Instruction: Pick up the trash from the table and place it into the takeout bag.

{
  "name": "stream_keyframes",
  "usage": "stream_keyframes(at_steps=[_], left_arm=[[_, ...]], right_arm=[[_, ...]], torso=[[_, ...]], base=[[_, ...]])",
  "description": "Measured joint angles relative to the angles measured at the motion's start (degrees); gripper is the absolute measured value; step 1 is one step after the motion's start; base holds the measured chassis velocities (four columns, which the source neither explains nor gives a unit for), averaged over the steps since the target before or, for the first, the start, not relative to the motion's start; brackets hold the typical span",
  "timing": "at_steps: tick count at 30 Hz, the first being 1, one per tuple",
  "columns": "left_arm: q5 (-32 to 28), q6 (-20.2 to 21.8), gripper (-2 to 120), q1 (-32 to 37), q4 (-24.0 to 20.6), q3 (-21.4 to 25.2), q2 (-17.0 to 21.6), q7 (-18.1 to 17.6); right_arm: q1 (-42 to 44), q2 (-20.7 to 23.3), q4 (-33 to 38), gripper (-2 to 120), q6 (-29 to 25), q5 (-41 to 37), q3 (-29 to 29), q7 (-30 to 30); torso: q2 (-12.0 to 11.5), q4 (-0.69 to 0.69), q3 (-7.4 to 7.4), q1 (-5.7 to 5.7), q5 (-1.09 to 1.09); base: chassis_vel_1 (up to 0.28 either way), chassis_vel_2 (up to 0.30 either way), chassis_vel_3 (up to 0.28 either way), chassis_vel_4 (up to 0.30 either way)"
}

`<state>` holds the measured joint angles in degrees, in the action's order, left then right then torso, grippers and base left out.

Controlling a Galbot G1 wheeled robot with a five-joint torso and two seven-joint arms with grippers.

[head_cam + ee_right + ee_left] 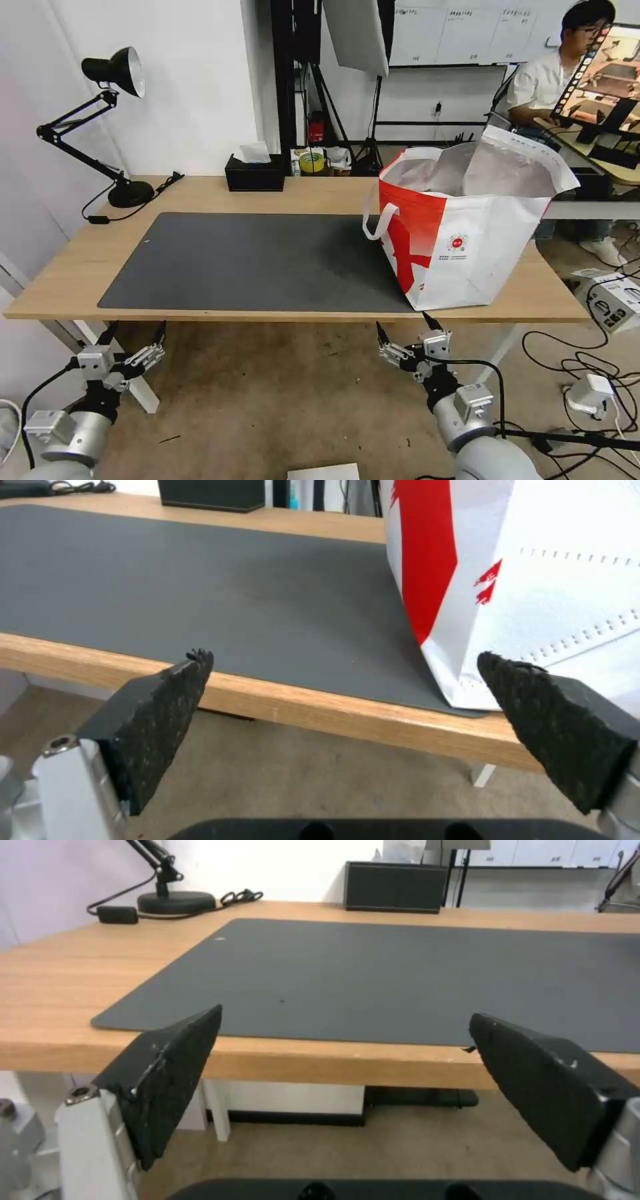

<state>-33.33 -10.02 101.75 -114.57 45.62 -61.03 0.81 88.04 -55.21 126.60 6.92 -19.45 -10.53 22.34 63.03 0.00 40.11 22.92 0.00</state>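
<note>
While both the left gripper (133, 331) and right gripper (405, 323) are held in front of the table (80, 267) edge, jaws spread and empty, the mat (253, 260) holds no trash and the takeout bag (467, 240) stands at 3 o'clock; task appears finished.

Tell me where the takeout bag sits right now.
In the head view, the large boxy white-and-red takeout bag stands open on the right end of the light-wood table, its base partly on the dark grey mat, just beyond the right gripper.
</note>
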Motion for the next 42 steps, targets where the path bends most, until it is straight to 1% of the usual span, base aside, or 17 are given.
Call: stream_keyframes(at_steps=[42], left_arm=[[-0.11, 0.27, 100, -0.38, 0.16, -0.05, 0.37, -0.46]], right_arm=[[0.00, 0.00, 0.00, 100, 0.00, 0.00, 0.00, 0.00]], torso=[[-0.01, 0.00, 0.00, 0.00, 0.00]], base=[[0.000, 0.000, 0.000, 0.000]])
